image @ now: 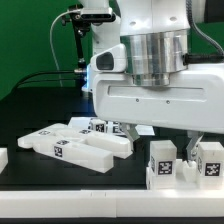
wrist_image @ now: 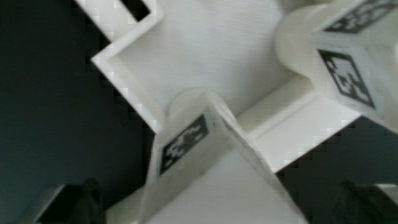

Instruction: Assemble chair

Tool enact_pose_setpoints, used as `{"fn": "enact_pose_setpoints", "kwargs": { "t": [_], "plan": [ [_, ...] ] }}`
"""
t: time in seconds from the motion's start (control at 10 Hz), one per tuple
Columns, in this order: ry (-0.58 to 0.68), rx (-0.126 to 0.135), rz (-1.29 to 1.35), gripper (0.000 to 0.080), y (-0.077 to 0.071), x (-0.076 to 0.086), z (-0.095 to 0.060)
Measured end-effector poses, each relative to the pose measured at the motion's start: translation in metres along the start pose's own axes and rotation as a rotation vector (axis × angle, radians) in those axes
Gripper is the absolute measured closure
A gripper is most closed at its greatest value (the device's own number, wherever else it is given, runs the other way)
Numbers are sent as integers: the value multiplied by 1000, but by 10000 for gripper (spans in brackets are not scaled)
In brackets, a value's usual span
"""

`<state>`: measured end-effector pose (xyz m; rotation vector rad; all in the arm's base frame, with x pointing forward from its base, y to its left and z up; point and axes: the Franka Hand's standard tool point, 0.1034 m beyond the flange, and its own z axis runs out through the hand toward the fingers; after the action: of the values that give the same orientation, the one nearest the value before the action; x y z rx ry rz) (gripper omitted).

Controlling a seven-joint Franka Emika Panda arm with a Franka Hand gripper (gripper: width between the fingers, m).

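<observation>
In the exterior view, the gripper (image: 165,138) was seen low over the partly built chair (image: 185,168), a group of white blocks of which two carried tags. The fingers were visible set apart by those blocks, so they could be read as open there. Loose tagged bars (image: 70,148) lay on the black table (image: 60,200), well apart from the fingers, toward the exterior view's left.

In the wrist view, dark fingertips (wrist_image: 68,205) were seen spread wide. A tapered tagged piece (wrist_image: 199,165) stood between them with a dark gap on either side, so nothing was grasped. Beyond the fingers, a flat white slab (wrist_image: 169,70) and a rounded tagged piece (wrist_image: 342,60) were joined to it or touching it, though which could not be told.

The step in hand was judged to be closing on that piece. For this to be done well, the fingers would be lined up on either side of the piece and closed. Both pads would be brought in evenly on the piece's sides so that it would not be dragged or tilted.
</observation>
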<state>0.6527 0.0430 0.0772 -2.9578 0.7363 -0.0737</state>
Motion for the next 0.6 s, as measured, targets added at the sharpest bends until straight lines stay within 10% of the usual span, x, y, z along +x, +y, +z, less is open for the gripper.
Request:
{"fn": "enact_pose_setpoints", "kwargs": {
  "t": [0.3,0.5,0.6],
  "plan": [
    [59,-20,-299,151,-2,-1,5],
    [61,-19,-291,393,-1,0,5],
    [61,-15,-217,393,-2,0,5]
  ]
}}
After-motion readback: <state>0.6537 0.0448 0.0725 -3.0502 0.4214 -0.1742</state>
